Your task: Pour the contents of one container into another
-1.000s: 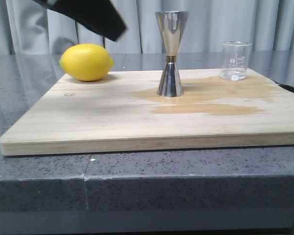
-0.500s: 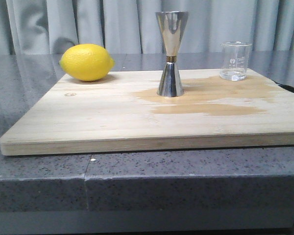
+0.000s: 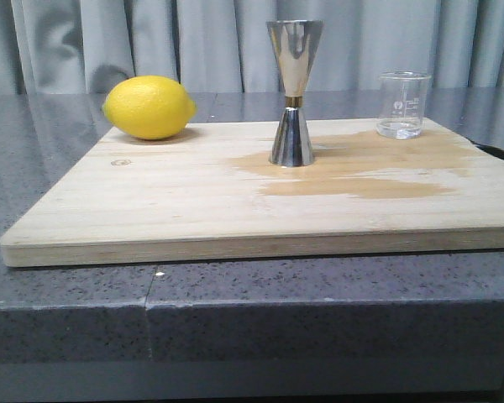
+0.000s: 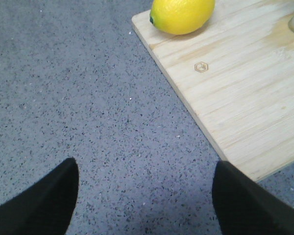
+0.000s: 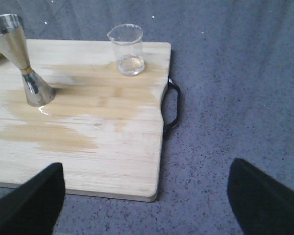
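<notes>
The clear glass beaker [image 3: 402, 104] stands upright at the back right of the wooden board [image 3: 168, 210], with a little clear liquid at its bottom; the right wrist view shows this beaker [image 5: 127, 49] too. The steel jigger [image 3: 293, 92] stands upright mid-board, gold band at its waist, also seen as the jigger [image 5: 24, 58] from the right wrist. Neither gripper shows in the front view. My left gripper [image 4: 144, 196] is open above the grey counter, left of the board. My right gripper [image 5: 146, 198] is open above the board's near right corner. Both hold nothing.
A yellow lemon [image 3: 149, 107] lies at the board's back left corner. A wet darker patch [image 3: 361, 168] spreads around the jigger toward the beaker. The board has a black handle [image 5: 172, 105] on its right side. Grey speckled counter [image 4: 88, 98] surrounds the board; curtains hang behind.
A dark arm part that crossed the upper left of the front view earlier has left that view. Beaker, jigger and lemon have not moved.
</notes>
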### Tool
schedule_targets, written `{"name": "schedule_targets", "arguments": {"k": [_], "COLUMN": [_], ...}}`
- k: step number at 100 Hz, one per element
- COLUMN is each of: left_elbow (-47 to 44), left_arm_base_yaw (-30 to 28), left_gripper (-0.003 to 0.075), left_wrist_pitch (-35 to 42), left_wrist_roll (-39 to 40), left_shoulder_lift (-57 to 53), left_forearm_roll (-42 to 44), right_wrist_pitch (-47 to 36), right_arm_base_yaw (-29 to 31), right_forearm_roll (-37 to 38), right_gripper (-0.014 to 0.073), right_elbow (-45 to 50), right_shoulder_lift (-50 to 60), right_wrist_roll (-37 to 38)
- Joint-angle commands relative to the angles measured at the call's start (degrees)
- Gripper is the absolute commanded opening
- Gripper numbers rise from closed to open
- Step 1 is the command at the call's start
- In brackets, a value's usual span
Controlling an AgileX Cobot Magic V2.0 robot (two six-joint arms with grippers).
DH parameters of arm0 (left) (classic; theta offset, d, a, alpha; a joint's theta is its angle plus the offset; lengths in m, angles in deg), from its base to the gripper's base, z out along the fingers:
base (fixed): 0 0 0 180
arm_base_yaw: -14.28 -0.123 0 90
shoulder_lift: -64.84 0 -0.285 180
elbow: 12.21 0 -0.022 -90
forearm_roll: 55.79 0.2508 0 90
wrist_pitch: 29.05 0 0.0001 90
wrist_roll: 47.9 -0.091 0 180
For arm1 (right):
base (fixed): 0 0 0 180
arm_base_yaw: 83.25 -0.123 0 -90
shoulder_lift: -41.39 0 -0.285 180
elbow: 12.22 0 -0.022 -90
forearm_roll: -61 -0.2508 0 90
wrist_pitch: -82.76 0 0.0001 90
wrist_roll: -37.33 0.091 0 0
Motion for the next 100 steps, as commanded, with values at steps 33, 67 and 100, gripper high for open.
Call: {"name": "schedule_targets", "arguments": {"k": [33,67,100], "left_elbow": [-0.2,-0.2,-0.2], "left_arm_base_yaw": [-0.11,-0.11,-0.11], "left_gripper": [0.0184,-0.0019,-0.0019], "left_wrist_pitch": [11.59,12.45,12.45], "left_wrist_roll": [0.62,0.62,0.62], "left_shoulder_lift": [-0.63,-0.51,-0.51], "left_forearm_roll": [-2.89,-2.99,-2.99], "right_wrist_pitch": [-6.61,-7.65,-7.37], "right_arm_base_yaw": [0.3,0.3,0.3], "right_forearm_roll": [0.49,0.49,0.49], "right_gripper": [0.0046,-0.0075,-0.0075], "right_elbow": [0.57,0.57,0.57], "right_shoulder_lift": [0.79,0.79,0.79], "right_wrist_roll": [0.03,0.03,0.03]}}
